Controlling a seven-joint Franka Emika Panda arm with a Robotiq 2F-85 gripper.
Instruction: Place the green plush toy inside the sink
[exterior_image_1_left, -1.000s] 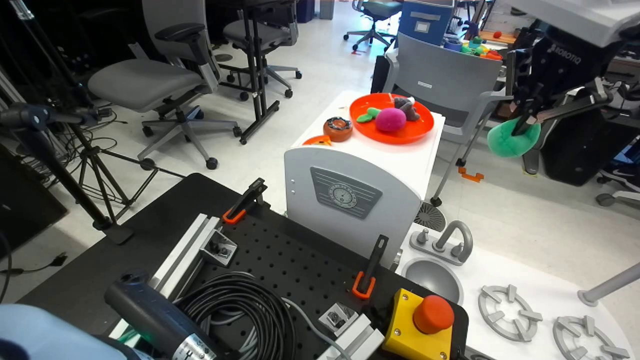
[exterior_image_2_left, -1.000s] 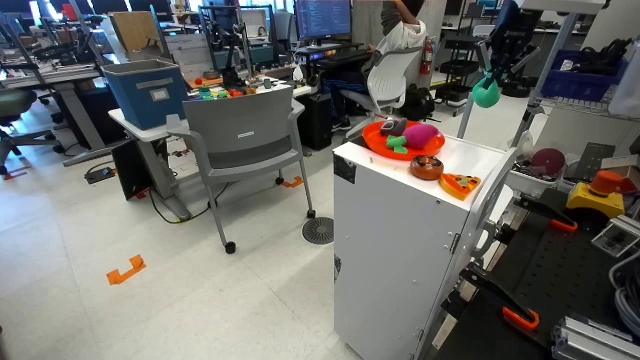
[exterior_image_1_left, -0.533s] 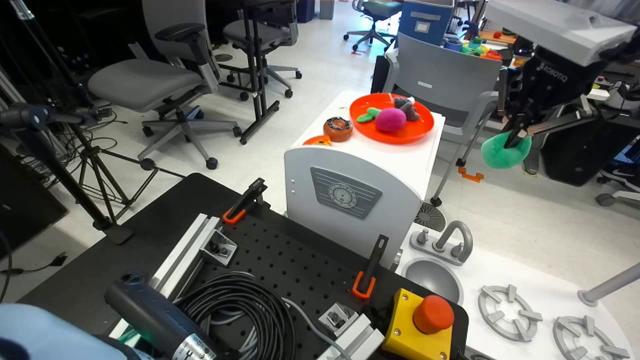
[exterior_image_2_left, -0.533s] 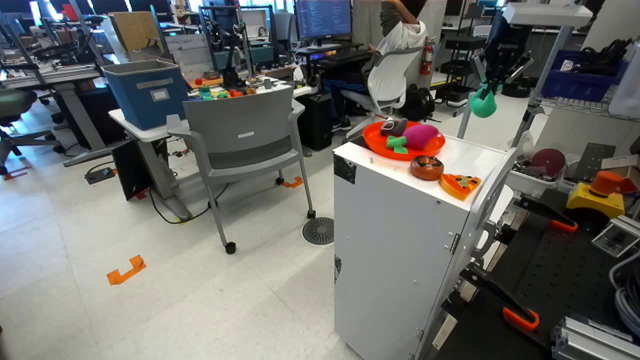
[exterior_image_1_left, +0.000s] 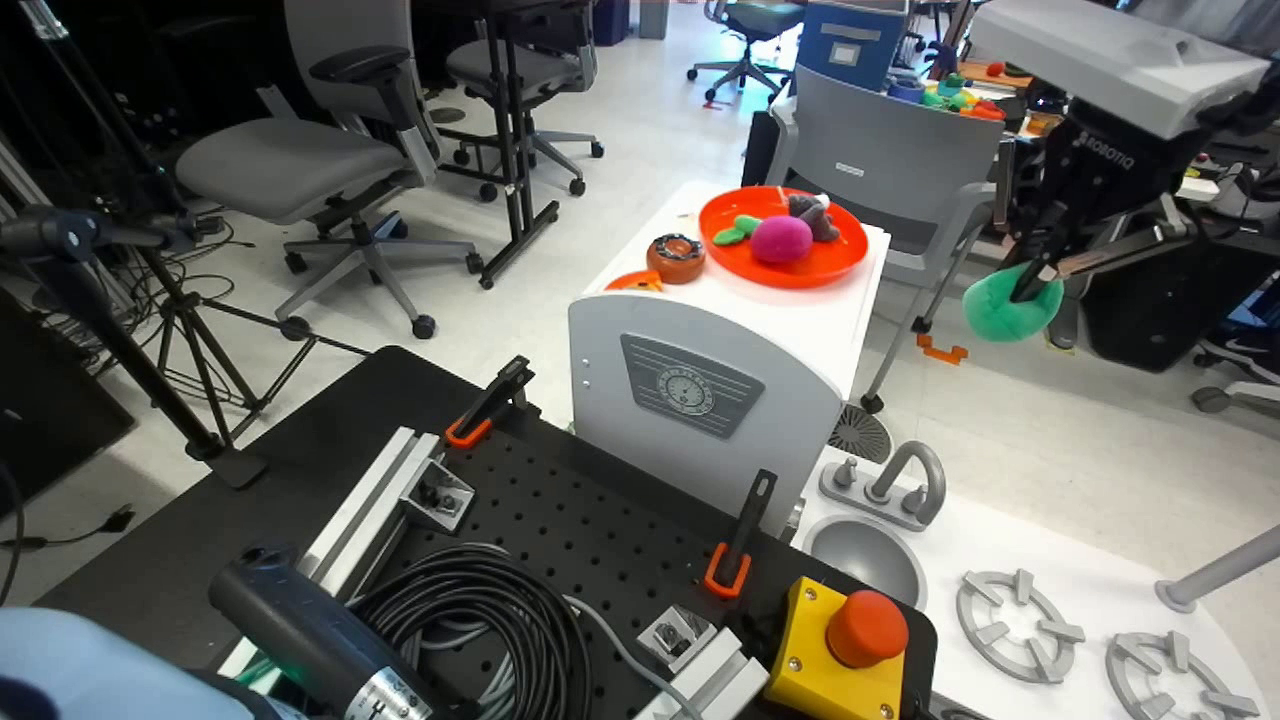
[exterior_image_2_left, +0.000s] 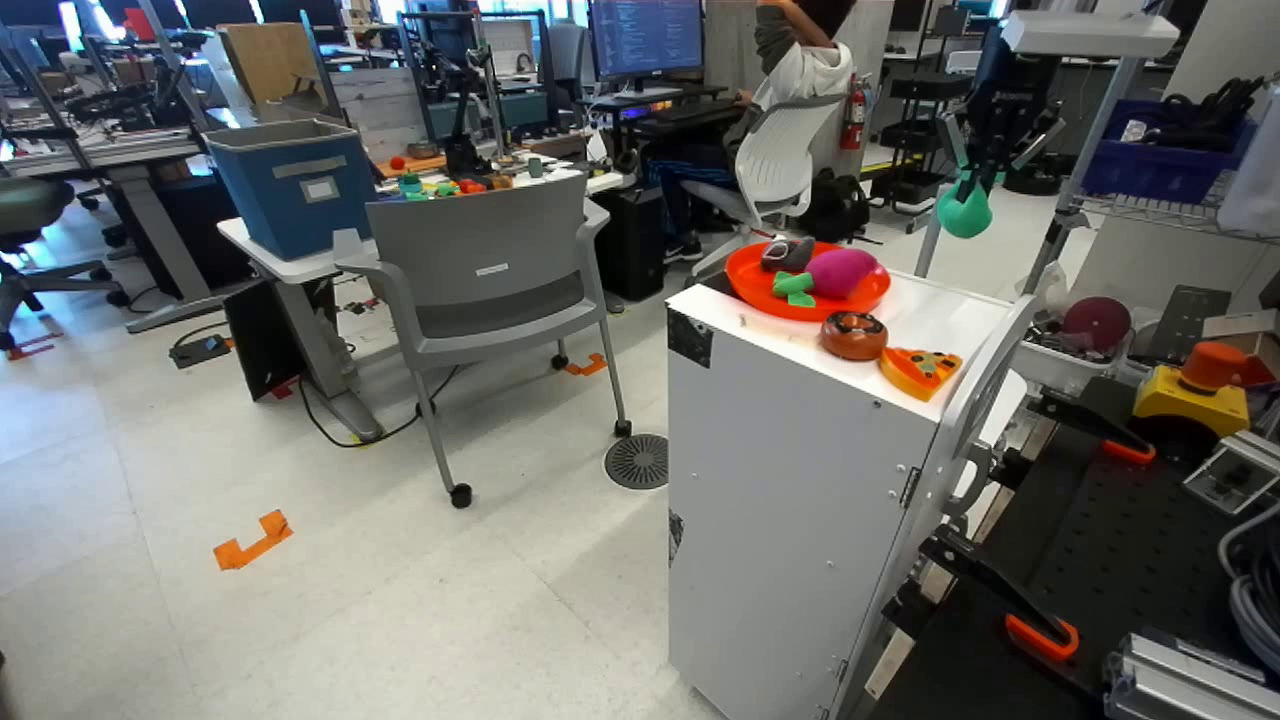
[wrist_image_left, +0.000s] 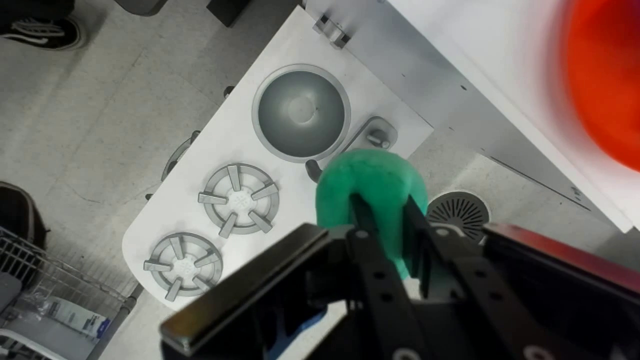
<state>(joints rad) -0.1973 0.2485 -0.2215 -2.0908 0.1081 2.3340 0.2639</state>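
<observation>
Midair, 1 hand (wrist_image_left: 384, 201) grips 1 grn toy (wrist_image_left: 372, 177) away from 1 sink (wrist_image_left: 300, 130).

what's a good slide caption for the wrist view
Gripper holding the green plush toy, sink and two burners in view

Cool light gleams on the pale floor (exterior_image_2_left: 400, 620) around me, bits of orange tape (exterior_image_2_left: 250, 550) stuck to it and a round slotted cover (exterior_image_2_left: 637, 461) set in. A grey armchair (exterior_image_2_left: 480, 260) on casters stands by a white desk (exterior_image_2_left: 305, 268) bearing a blue bin (exterior_image_2_left: 290, 195). Farther off I see a lit monitor (exterior_image_2_left: 647, 38), a red fire extinguisher (exterior_image_2_left: 853, 120) and, elsewhere, 2 grey office chairs (exterior_image_1_left: 290, 165).
</observation>
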